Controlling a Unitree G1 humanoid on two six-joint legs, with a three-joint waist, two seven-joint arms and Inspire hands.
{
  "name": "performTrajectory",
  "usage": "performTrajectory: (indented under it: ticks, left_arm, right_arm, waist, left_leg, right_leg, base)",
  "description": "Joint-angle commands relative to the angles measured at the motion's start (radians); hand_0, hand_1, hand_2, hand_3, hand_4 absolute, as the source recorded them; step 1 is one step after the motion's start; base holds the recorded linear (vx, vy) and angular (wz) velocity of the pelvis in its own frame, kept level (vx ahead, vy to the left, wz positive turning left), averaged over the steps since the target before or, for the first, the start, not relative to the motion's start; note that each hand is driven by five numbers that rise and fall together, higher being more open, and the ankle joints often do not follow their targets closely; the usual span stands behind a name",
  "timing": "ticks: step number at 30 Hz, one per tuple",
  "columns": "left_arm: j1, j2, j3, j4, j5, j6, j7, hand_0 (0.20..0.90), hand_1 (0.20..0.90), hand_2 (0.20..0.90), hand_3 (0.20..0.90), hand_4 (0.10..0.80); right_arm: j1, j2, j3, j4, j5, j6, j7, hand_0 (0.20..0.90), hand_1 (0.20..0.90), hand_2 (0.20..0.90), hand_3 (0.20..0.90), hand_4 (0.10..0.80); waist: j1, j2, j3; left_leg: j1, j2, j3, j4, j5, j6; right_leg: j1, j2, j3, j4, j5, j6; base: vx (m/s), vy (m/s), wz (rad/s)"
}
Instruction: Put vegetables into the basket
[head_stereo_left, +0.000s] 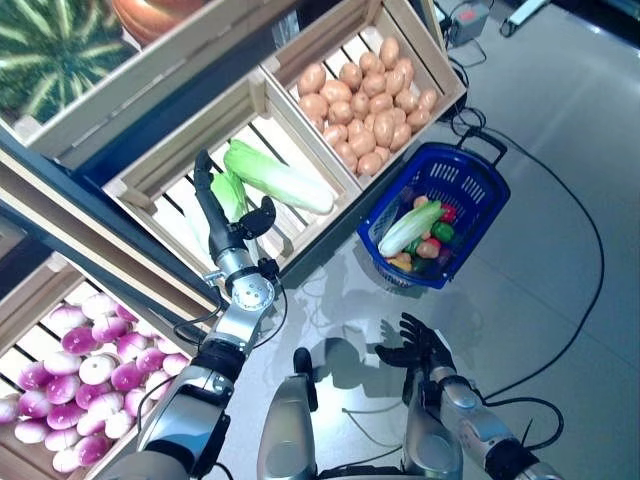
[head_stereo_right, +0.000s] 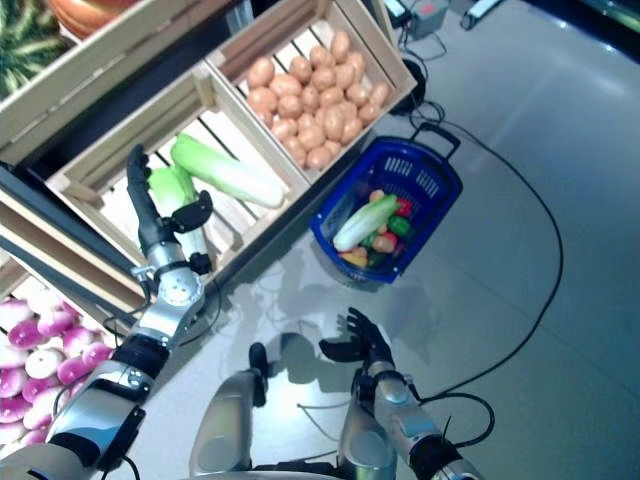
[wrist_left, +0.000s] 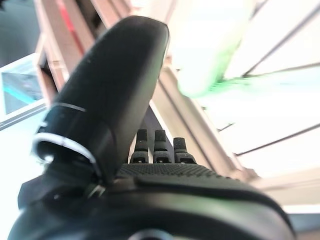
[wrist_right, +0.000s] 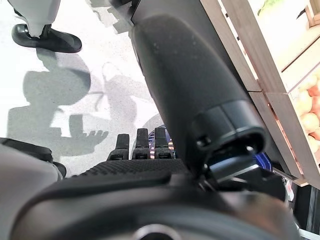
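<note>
Left robot hand (head_stereo_left: 222, 215) reaches into the middle wooden crate (head_stereo_left: 150, 165), fingers straight and thumb spread, holding nothing; its fingertips lie just beside the nearer cabbage (head_stereo_left: 229, 194), and whether they touch it is hard to tell. A second, longer cabbage (head_stereo_left: 280, 178) lies in the same crate, farther from the hand, toward the potato side. Beside that crate, on its far side from the hand's arm, another crate holds potatoes (head_stereo_left: 365, 108). On the opposite side of the middle crate, a crate of purple-and-white turnips (head_stereo_left: 85, 370) sits lower in the head view. The blue basket (head_stereo_left: 470, 180) stands on the floor just beside the potato crate, already holding a cabbage (head_stereo_left: 409, 229) and smaller red, green and yellow vegetables. Right robot hand (head_stereo_left: 418, 345) hangs over the floor near the basket, fingers loosely spread and empty.
</note>
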Motion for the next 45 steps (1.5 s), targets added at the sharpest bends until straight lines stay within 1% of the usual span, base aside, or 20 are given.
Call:
performTrajectory:
  ticks: [1,3,7,11,14,18,20,23,24,25,26,29,30,34,37,38,41,45]
  left_arm:
    - [-0.117,0.090,0.032,0.027,0.003,-0.053,0.068,0.900,0.900,0.900,0.900,0.800]
    - [-0.147,0.103,0.028,0.065,0.017,-0.034,0.095,0.900,0.900,0.900,0.900,0.800]
    - [-0.185,0.127,0.048,0.130,-0.020,-0.010,0.138,0.900,0.900,0.900,0.900,0.800]
    - [-0.218,0.127,0.058,0.197,-0.069,0.018,0.155,0.900,0.900,0.900,0.900,0.800]
    - [-0.248,0.130,0.054,0.241,-0.083,0.030,0.141,0.900,0.900,0.900,0.900,0.800]
    - [-0.281,0.143,0.044,0.281,-0.113,0.054,0.134,0.900,0.900,0.900,0.900,0.800]
    - [-0.290,0.151,0.049,0.302,-0.141,0.050,0.125,0.900,0.900,0.900,0.900,0.800]
    - [-0.313,0.161,0.043,0.315,-0.173,0.072,0.105,0.900,0.900,0.900,0.900,0.800]
    - [-0.321,0.165,0.043,0.324,-0.189,0.073,0.108,0.900,0.900,0.900,0.900,0.800]
    - [-0.334,0.174,0.045,0.339,-0.202,0.076,0.102,0.900,0.900,0.900,0.900,0.800]
    - [-0.340,0.179,0.044,0.349,-0.217,0.077,0.092,0.900,0.900,0.900,0.900,0.800]
    - [-0.380,0.195,0.029,0.400,-0.272,0.116,0.017,0.900,0.900,0.900,0.900,0.800]
    - [-0.408,0.205,0.022,0.429,-0.313,0.135,0.001,0.900,0.900,0.900,0.900,0.800]
    - [-0.440,0.223,0.034,0.493,-0.390,0.142,-0.009,0.900,0.900,0.900,0.900,0.800]
    - [-0.463,0.229,0.032,0.507,-0.410,0.178,0.010,0.900,0.900,0.900,0.900,0.800]
    - [-0.463,0.229,0.032,0.507,-0.411,0.178,0.010,0.900,0.900,0.900,0.900,0.800]
    - [-0.495,0.234,0.016,0.535,-0.462,0.230,0.031,0.900,0.900,0.900,0.900,0.800]
    - [-0.505,0.245,0.029,0.559,-0.527,0.232,0.025,0.900,0.900,0.900,0.900,0.800]
  right_arm:
    - [-0.014,0.016,0.008,-0.093,0.043,-0.038,-0.052,0.900,0.900,0.900,0.900,0.800]
    - [-0.036,0.009,0.009,-0.085,0.052,-0.035,-0.059,0.900,0.900,0.900,0.900,0.800]
    - [-0.066,-0.005,0.003,-0.070,0.073,-0.040,-0.072,0.900,0.900,0.900,0.900,0.800]
    - [-0.097,-0.005,0.000,-0.058,0.079,-0.042,-0.080,0.900,0.900,0.900,0.900,0.800]
    - [-0.125,-0.003,0.007,-0.046,0.090,-0.040,-0.088,0.900,0.900,0.900,0.900,0.800]
    - [-0.143,-0.013,0.008,-0.036,0.105,-0.038,-0.088,0.900,0.900,0.900,0.900,0.800]
    - [-0.153,-0.020,0.008,-0.037,0.111,-0.034,-0.091,0.900,0.900,0.900,0.900,0.800]
    - [-0.162,-0.030,0.004,-0.044,0.118,-0.031,-0.094,0.900,0.900,0.900,0.900,0.800]
    - [-0.164,-0.034,0.003,-0.048,0.121,-0.032,-0.097,0.900,0.900,0.900,0.900,0.800]
    - [-0.170,-0.038,0.001,-0.047,0.127,-0.040,-0.099,0.900,0.900,0.900,0.900,0.800]
    - [-0.174,-0.039,0.001,-0.046,0.129,-0.043,-0.101,0.900,0.900,0.900,0.900,0.800]
    - [-0.195,-0.044,-0.005,-0.040,0.146,-0.049,-0.114,0.900,0.900,0.900,0.900,0.800]
    - [-0.202,-0.049,-0.009,-0.041,0.158,-0.048,-0.120,0.900,0.900,0.900,0.900,0.800]
    - [-0.209,-0.056,-0.019,-0.027,0.170,-0.057,-0.107,0.900,0.900,0.900,0.900,0.800]
    - [-0.212,-0.064,-0.023,-0.038,0.178,-0.072,-0.110,0.900,0.900,0.900,0.900,0.800]
    - [-0.213,-0.064,-0.023,-0.038,0.178,-0.072,-0.111,0.900,0.900,0.900,0.900,0.800]
    - [-0.226,-0.072,-0.027,-0.044,0.190,-0.086,-0.123,0.900,0.900,0.900,0.900,0.800]
    - [-0.236,-0.078,-0.037,-0.038,0.198,-0.099,-0.129,0.900,0.900,0.900,0.900,0.800]
  waist:
    - [-0.023,-0.023,-0.042]
    - [-0.027,-0.026,-0.037]
    - [-0.034,-0.030,-0.026]
    - [-0.040,-0.032,-0.015]
    - [-0.042,-0.037,-0.009]
    - [-0.046,-0.039,-0.002]
    - [-0.049,-0.039,0.003]
    - [-0.051,-0.042,0.011]
    - [-0.052,-0.045,0.016]
    - [-0.052,-0.048,0.021]
    - [-0.053,-0.049,0.022]
    - [-0.057,-0.056,0.029]
    - [-0.060,-0.061,0.032]
    - [-0.065,-0.063,0.036]
    - [-0.069,-0.067,0.036]
    - [-0.069,-0.067,0.036]
    - [-0.072,-0.070,0.037]
    - [-0.070,-0.071,0.037]
  left_leg:
    - [-0.019,0.037,-0.016,0.121,-0.102,-0.016]
    - [-0.043,0.044,-0.018,0.152,-0.116,-0.019]
    - [-0.084,0.054,-0.019,0.199,-0.137,-0.021]
    - [-0.123,0.060,-0.018,0.230,-0.147,-0.020]
    - [-0.159,0.068,-0.020,0.259,-0.158,-0.022]
    - [-0.190,0.072,-0.022,0.287,-0.172,-0.019]
    - [-0.222,0.073,-0.024,0.310,-0.181,-0.018]
    - [-0.266,0.074,-0.026,0.340,-0.190,-0.016]
    - [-0.273,0.076,-0.031,0.369,-0.227,-0.023]
    - [-0.293,0.078,-0.033,0.386,-0.235,-0.022]
    - [-0.303,0.079,-0.034,0.395,-0.238,-0.021]
    - [-0.344,0.083,-0.036,0.429,-0.251,-0.021]
    - [-0.364,0.086,-0.038,0.441,-0.254,-0.021]
    - [-0.400,0.088,-0.039,0.461,-0.261,-0.020]
    - [-0.455,0.089,-0.044,0.502,-0.271,-0.019]
    - [-0.457,0.089,-0.044,0.503,-0.271,-0.019]
    - [-0.506,0.091,-0.053,0.539,-0.283,-0.015]
    - [-0.539,0.089,-0.059,0.564,-0.289,-0.010]
  right_leg:
    - [-0.023,-0.002,0.044,0.102,-0.026,-0.067]
    - [-0.050,0.002,0.053,0.132,-0.037,-0.068]
    - [-0.096,0.008,0.069,0.176,-0.054,-0.071]
    - [-0.141,0.014,0.079,0.204,-0.059,-0.070]
    - [-0.176,0.020,0.087,0.223,-0.063,-0.070]
    - [-0.211,0.024,0.093,0.246,-0.071,-0.072]
    - [-0.244,0.027,0.097,0.268,-0.077,-0.073]
    - [-0.288,0.030,0.100,0.294,-0.079,-0.072]
    - [-0.295,0.028,0.103,0.321,-0.111,-0.065]
    - [-0.313,0.027,0.103,0.334,-0.115,-0.065]
    - [-0.323,0.029,0.104,0.341,-0.117,-0.066]
    - [-0.365,0.031,0.108,0.368,-0.120,-0.064]
    - [-0.385,0.033,0.109,0.380,-0.122,-0.065]
    - [-0.420,0.034,0.110,0.400,-0.128,-0.067]
    - [-0.468,0.039,0.112,0.432,-0.136,-0.070]
    - [-0.470,0.039,0.112,0.433,-0.136,-0.070]
    - [-0.515,0.040,0.112,0.464,-0.148,-0.075]
    - [-0.544,0.041,0.109,0.485,-0.157,-0.081]
  base:
    - [-0.044,0.039,0.01]
    - [-0.036,0.032,0.02]
    - [-0.041,0.033,-0.01]
    - [-0.052,0.020,-0.06]
    - [-0.047,0.000,-0.09]
    - [-0.004,0.013,-0.01]
    - [-0.031,0.058,-0.04]
    - [-0.030,0.027,-0.04]
    - [0.000,0.000,0.00]
    - [0.000,0.000,0.00]
    - [-0.061,0.006,0.02]
    - [-0.049,0.015,-0.04]
    - [-0.042,0.019,-0.06]
    - [-0.037,0.020,-0.03]
    - [-0.034,-0.001,-0.03]
    - [-0.045,-0.014,-0.03]
    - [-0.042,-0.008,-0.01]
    - [-0.012,-0.002,0.00]
